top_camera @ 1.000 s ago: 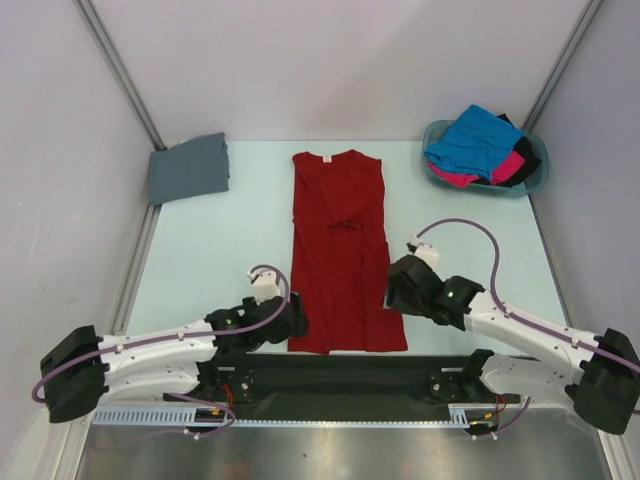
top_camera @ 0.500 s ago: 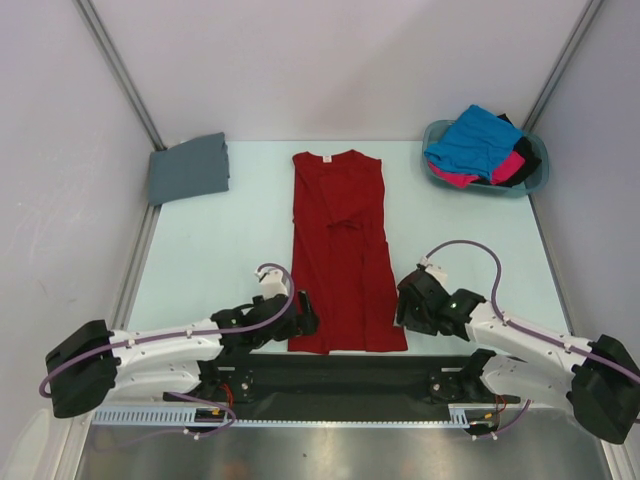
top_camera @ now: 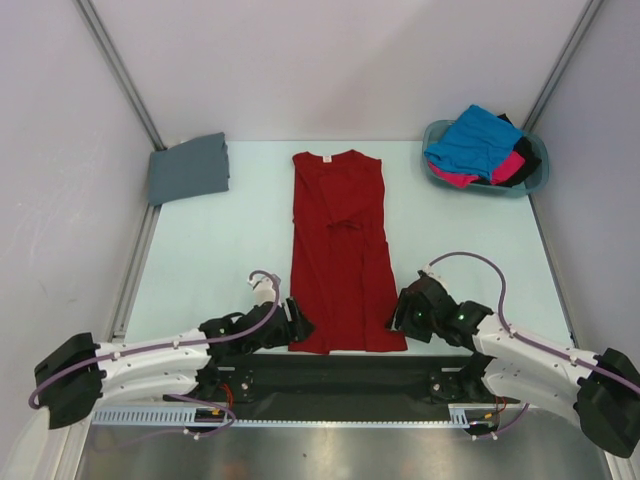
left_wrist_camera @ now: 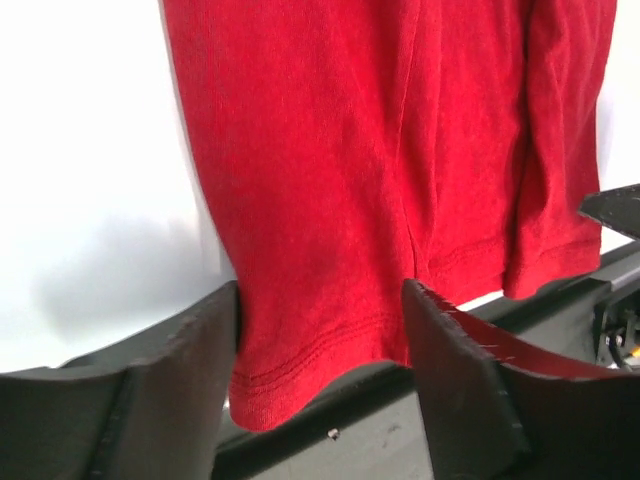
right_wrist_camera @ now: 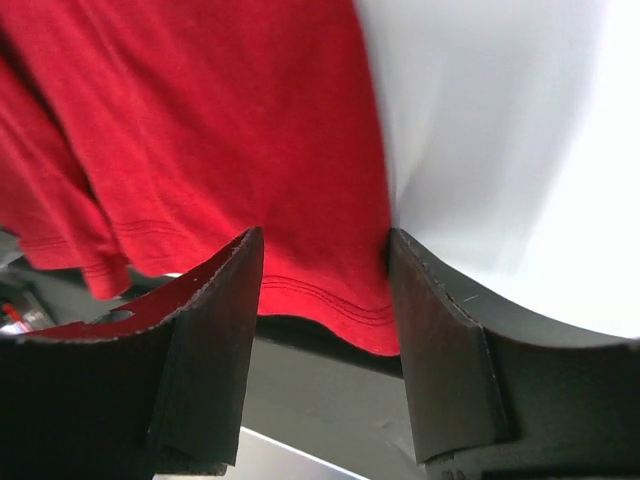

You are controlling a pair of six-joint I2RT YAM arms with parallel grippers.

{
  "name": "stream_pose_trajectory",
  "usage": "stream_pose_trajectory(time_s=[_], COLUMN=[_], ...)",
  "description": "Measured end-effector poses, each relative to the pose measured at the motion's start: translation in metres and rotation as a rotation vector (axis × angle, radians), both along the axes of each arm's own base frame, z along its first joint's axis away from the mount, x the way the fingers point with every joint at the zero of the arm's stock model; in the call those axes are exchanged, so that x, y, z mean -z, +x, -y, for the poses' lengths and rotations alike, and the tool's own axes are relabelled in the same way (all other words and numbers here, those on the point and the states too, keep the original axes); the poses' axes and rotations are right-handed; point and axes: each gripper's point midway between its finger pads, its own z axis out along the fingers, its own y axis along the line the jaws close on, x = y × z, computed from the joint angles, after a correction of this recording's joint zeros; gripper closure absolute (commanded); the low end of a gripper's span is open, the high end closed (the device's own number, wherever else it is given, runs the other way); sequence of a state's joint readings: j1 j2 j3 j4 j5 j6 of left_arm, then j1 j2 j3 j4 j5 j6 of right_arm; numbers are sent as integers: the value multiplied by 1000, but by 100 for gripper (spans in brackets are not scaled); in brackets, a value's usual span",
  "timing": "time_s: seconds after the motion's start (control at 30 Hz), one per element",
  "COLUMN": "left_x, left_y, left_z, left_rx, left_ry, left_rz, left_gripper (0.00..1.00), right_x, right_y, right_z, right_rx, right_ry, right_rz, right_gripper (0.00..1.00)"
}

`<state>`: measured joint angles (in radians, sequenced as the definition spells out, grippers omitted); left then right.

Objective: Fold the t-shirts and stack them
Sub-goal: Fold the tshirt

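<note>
Top view: the deep red t-shirt (top_camera: 340, 240) lies flat at lower centre.
Left wrist view: my left pincer (left_wrist_camera: 320, 300) stands open astride the hem corner, holding nothing.
Right wrist view: my right pincer (right_wrist_camera: 325, 245) likewise.
Hazard: a shallow bite may catch one layer only, so the hem could slip out on lifting.

We see a pale table (top_camera: 220, 250) with a red t-shirt (top_camera: 338, 250) spread flat down its middle, hem at the near edge. A folded grey t-shirt (top_camera: 188, 168) lies far left, seemingly overhanging the side. A teal basket (top_camera: 536, 178) sits far right.
</note>
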<state>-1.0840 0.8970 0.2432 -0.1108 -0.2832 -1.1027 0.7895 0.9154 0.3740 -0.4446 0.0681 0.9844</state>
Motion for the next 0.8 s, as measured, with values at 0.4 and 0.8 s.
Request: stream_pose_trajectory(time_s=[0.4,0.8], left_x=[11,18], left_y=[-33,-56], left_z=[9,-6], left_rx=[63,95], left_ry=[-10,57], left_rz=[-103,-168], left_gripper=[78,100], right_x=[0,-3], right_y=[-19,-40], right_z=[-14,-1], right_rx=[-18,-30], right_ry=[95,56], right_rz=[-39,-66], right_gripper=[68,100])
